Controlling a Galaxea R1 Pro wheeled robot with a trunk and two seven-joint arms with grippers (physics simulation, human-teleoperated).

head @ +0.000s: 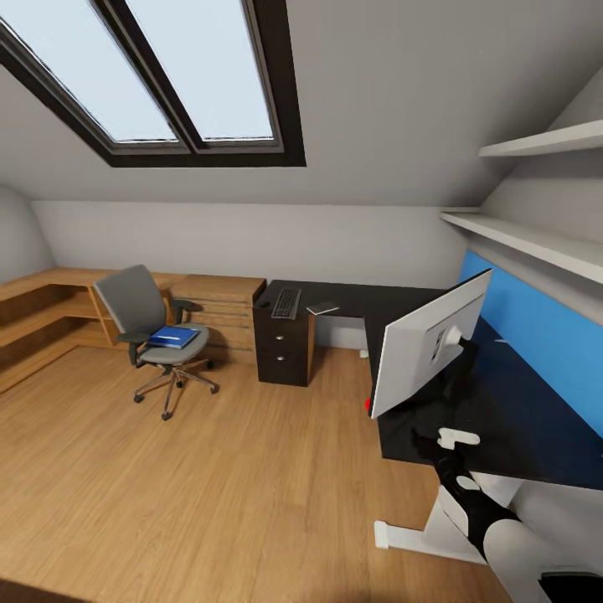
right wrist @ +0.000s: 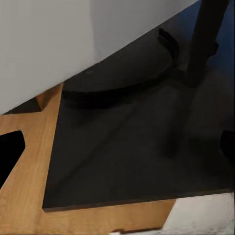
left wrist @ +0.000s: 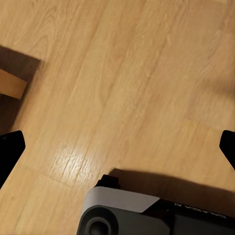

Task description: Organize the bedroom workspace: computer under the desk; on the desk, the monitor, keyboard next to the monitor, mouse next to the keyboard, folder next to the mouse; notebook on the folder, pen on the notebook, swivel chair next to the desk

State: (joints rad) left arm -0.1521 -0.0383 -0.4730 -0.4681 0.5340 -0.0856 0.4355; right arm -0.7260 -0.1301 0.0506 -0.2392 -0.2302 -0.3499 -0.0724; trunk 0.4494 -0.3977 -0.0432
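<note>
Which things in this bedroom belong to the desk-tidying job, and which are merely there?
Job things:
desk
monitor
keyboard
notebook
blue folder
swivel chair

Merely there:
skylight
wall shelves
wooden dresser
blue wall panel

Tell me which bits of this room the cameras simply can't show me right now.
- Monitor: head view shows its pale back; the screen faces away.
- Small flat item beside the keyboard: too small to identify in the head view.
- Space under the desk: hidden by the desktop, so no computer can be confirmed.
- Left hand: its fingertips are cut off by the left wrist view's edges.
- Folder on the swivel chair: anything lying on it is too small.
</note>
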